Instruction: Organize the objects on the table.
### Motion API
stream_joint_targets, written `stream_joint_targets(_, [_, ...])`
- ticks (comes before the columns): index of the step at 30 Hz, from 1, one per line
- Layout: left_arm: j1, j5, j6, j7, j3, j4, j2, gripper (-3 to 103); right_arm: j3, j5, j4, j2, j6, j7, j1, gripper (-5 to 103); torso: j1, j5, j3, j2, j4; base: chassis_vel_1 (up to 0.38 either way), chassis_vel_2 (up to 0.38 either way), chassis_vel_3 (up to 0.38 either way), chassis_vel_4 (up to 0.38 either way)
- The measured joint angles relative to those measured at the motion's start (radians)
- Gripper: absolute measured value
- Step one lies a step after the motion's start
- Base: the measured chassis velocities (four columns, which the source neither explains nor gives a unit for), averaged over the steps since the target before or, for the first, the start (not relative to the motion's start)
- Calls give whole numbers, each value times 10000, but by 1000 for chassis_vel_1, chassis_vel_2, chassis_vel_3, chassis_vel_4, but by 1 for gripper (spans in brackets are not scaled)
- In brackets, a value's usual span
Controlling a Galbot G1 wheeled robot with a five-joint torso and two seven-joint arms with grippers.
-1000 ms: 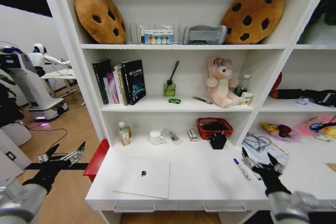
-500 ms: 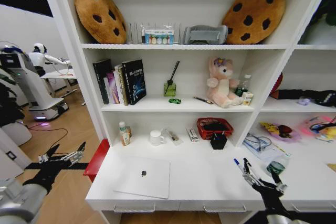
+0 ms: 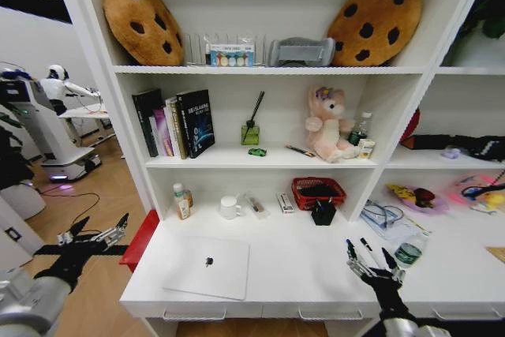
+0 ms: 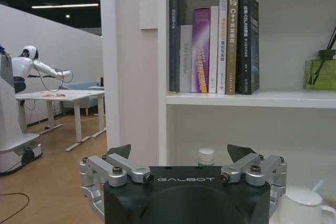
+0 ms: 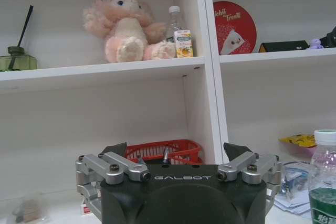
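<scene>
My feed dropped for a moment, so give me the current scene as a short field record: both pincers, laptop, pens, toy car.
left pincer: open, held off the desk's left end, above the floor
right pincer: open, low over the desk front right
laptop: closed, flat on desk front left
pens: lying on desk beside the right pincer
toy car: green, on the middle shelf near the diffuser
</scene>
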Motion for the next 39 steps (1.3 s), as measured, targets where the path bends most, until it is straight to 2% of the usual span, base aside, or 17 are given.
stream_joint_targets(10, [0,0,0,5,0,-1,0,100,-853,-125,-244,-158,-361,-29,495,100,0,-7,0,0,-1,-51,-83,58,51])
stream_joint_targets(12, [0,0,0,4,-1,0,0,100,-1046,442,-132,-279,-1031,111,587,100,0,-6,-1,0,0,58,60,-40,-50])
stream_joint_targets(13, [0,0,0,4,-1,0,0,100,-1046,442,-132,-279,-1031,111,587,100,0,-6,-1,0,0,58,61,-41,-50])
stream_joint_targets(14, [-1,0,0,4,-1,0,0,100,-1078,722,-25,-365,-1331,169,633,100,0,-6,-1,1,0,46,61,-31,-29])
stream_joint_targets(23, [0,0,1,2,-1,0,0,100,-1004,1031,82,-634,-2106,500,909,100,0,-1,0,1,-1,0,0,0,0])
stream_joint_targets(39, [0,0,0,-2,-1,0,1,100,-943,851,-129,-788,-2162,494,1005,100,-3,-5,-2,1,-1,-59,-49,60,58])
